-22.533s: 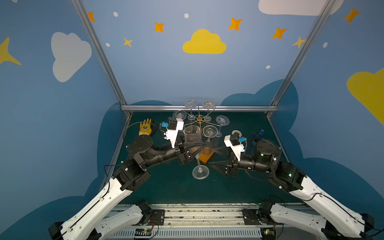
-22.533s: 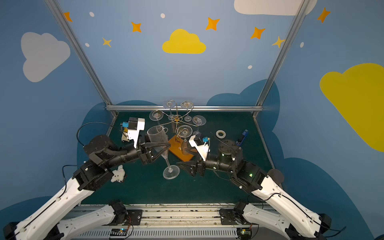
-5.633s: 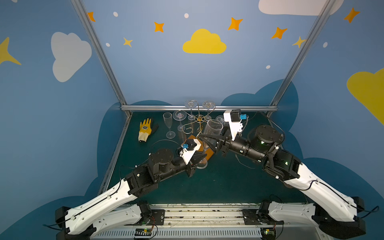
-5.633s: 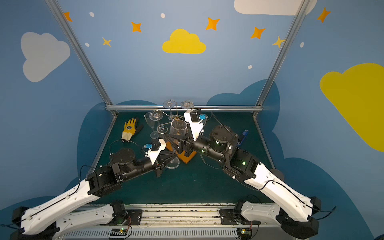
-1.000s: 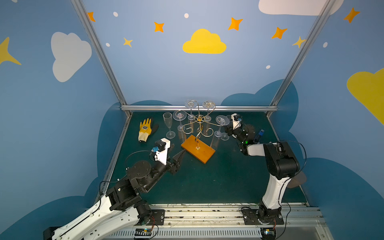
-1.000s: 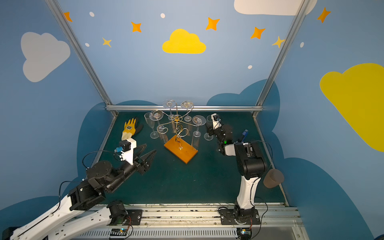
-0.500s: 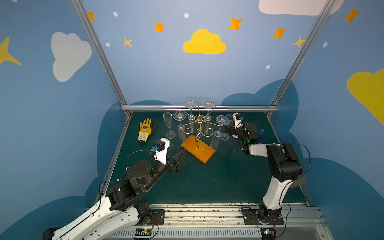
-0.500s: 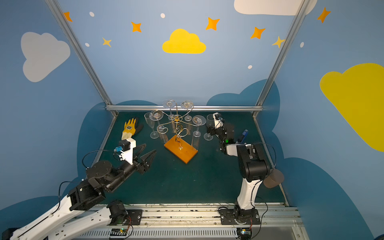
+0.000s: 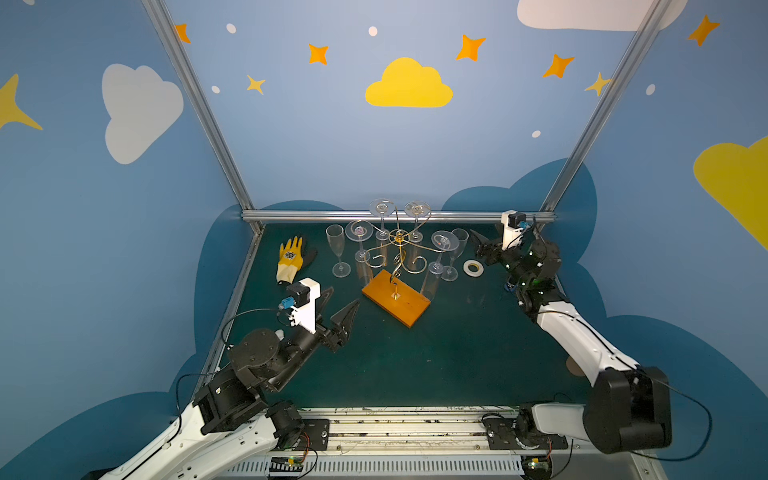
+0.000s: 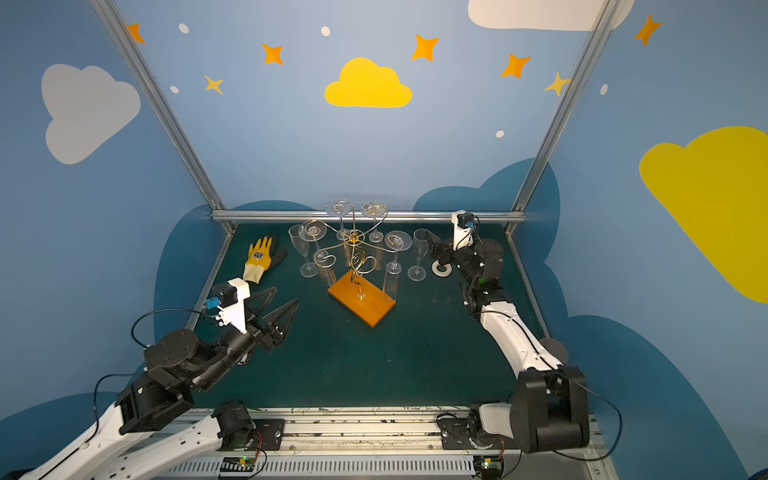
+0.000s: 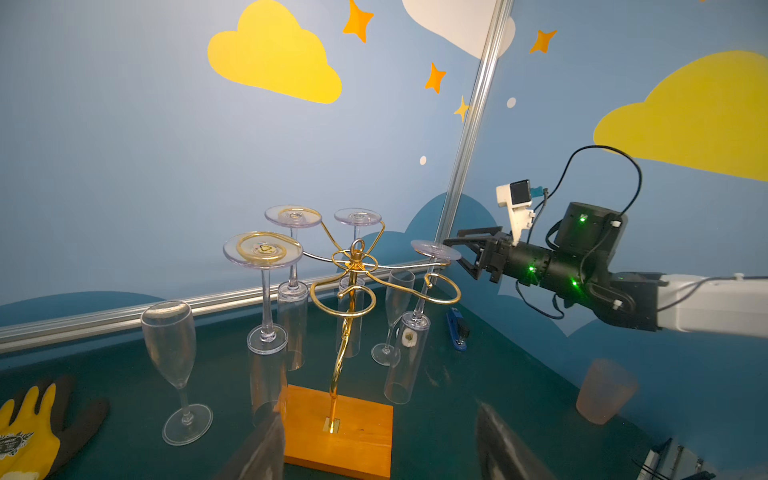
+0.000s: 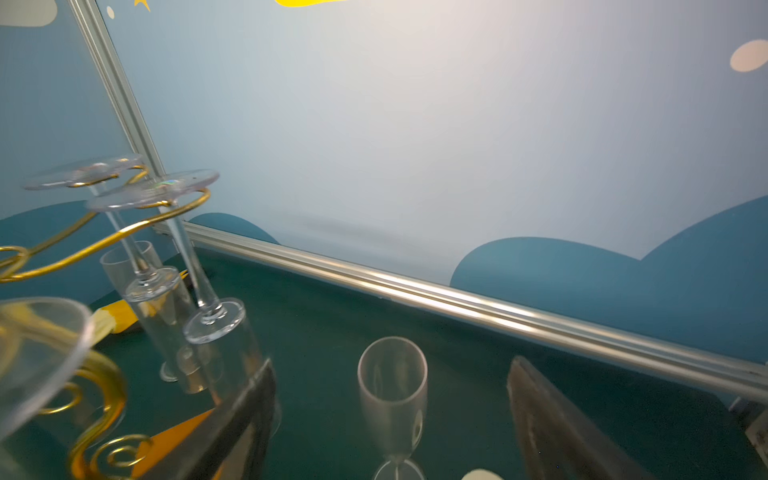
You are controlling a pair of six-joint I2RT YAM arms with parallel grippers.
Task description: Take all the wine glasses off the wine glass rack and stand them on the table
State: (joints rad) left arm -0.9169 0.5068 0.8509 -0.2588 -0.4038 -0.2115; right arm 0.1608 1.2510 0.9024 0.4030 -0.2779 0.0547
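Blue-walled enclosure painted with clouds and stars, floored by a dark green table (image 9: 415, 365); at its centre stands the wine glass rack (image 9: 399, 307), gold wire rising on a twisted stem from an orange wooden base set at an angle to the table edges. Four glasses hang upside down by their feet from the spiral arms: back-left wine glass (image 9: 381, 206), back-right wine glass (image 9: 417, 209), left wine glass (image 9: 359, 230) and right wine glass (image 9: 443, 240). Two further glasses stand upright on the table: left flute (image 9: 336, 243) just beside the rack's left side; right flute (image 9: 458, 243) just beside the right wine glass. Left gripper (image 9: 344, 296) sits low near the front-left corner of the base, apart from it, jaws spread wide and empty. Right gripper (image 9: 477, 245) points at the rack from the right, jaws likewise spread and holding nothing; in the left wrist view its tips (image 11: 454, 252) lie just beside the foot of the right wine glass; in the right wrist view the right flute appears between its two fingers (image 12: 552, 419), whether touching cannot be told. Also on the table: yellow glove (image 9: 289, 259) at left; tape roll (image 9: 472, 267) below the right gripper; blue stapler (image 11: 457, 330); translucent cup (image 11: 604, 390).
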